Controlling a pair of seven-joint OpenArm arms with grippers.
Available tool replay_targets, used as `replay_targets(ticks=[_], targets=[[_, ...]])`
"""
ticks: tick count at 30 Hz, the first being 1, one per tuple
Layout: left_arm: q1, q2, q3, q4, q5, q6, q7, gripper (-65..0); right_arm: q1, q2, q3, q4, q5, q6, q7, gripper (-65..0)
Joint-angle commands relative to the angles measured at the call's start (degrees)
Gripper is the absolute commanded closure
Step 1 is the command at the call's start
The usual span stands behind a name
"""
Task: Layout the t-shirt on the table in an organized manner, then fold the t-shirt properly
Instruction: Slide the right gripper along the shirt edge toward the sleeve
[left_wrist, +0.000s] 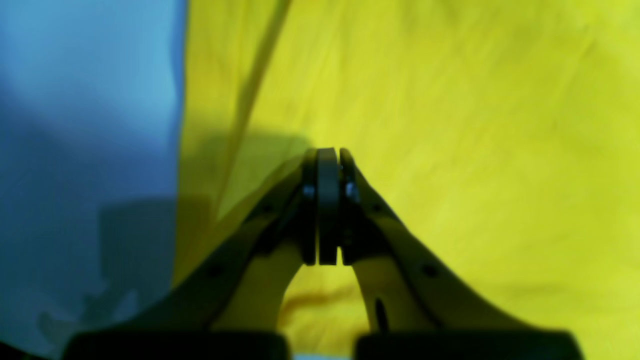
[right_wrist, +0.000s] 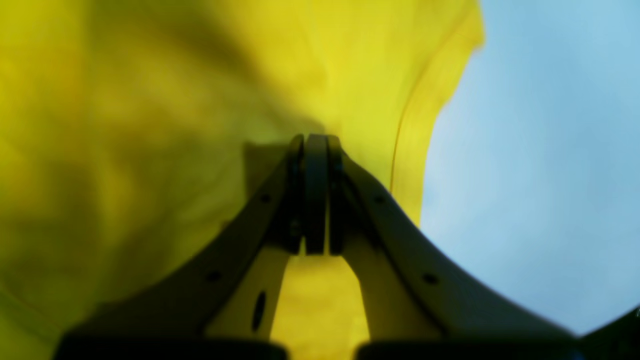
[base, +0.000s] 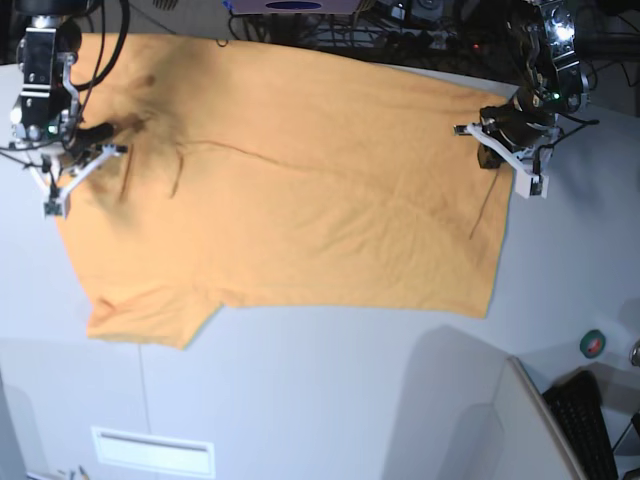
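The light-orange t-shirt (base: 300, 200) lies spread wide on the white-grey table (base: 350, 400), with one sleeve at the lower left. My right gripper (base: 105, 135) sits at the shirt's left end, and creases radiate from it. In the right wrist view it (right_wrist: 316, 137) is shut, and the cloth (right_wrist: 125, 125) lies below its empty tips beside bare table (right_wrist: 540, 150). My left gripper (base: 490, 150) is at the shirt's right edge. In the left wrist view it (left_wrist: 327, 152) is shut and empty above cloth (left_wrist: 450, 125) near the edge, next to bare table (left_wrist: 75, 100).
A small inset slot plate (base: 153, 452) sits at the table's front left. A green tape roll (base: 593, 343) and a black keyboard (base: 590, 420) lie at the lower right, behind a grey panel edge (base: 525, 400). Cables (base: 380, 30) crowd the far edge.
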Motion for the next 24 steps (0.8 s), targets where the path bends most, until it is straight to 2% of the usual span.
replay_targets(ticks=[1,5,9,15,17,24], targets=[[-0.47,-0.44,-0.18,2.51,-0.68,-0.27,-1.1,0.0,2.54,1.29,0.18,1.69,-0.28,-0.12,1.36,0.0],[-0.55,-0.44,-0.18,5.23,-0.68,-0.27,-1.1,0.0,7.9,2.87,0.09,1.78,-0.28,-0.12,1.27,0.0],[-0.82,-0.44,0.17,0.93,-0.42,-0.27,-1.46,0.0,12.03,2.96,-0.09,-0.42,-0.36,-0.12,1.27,0.0],[-1.52,-0.44,-0.18,-4.88,-0.59,-0.27,-1.46,0.0,21.7,3.05,0.0,-16.07,-0.36,-0.12,1.8,0.0],[-1.43,-0.44,-0.18,-5.23,-0.59,-0.27,-1.46,0.0,24.69,4.37,-0.26,-20.46,-0.36,-0.12,2.15,0.0],[-0.03,-0.44,-0.09,-4.44,-0.59,-0.27,-1.28,0.0,31.37,4.98,0.18,-31.63,-0.19,-0.12,12.96,0.0]])
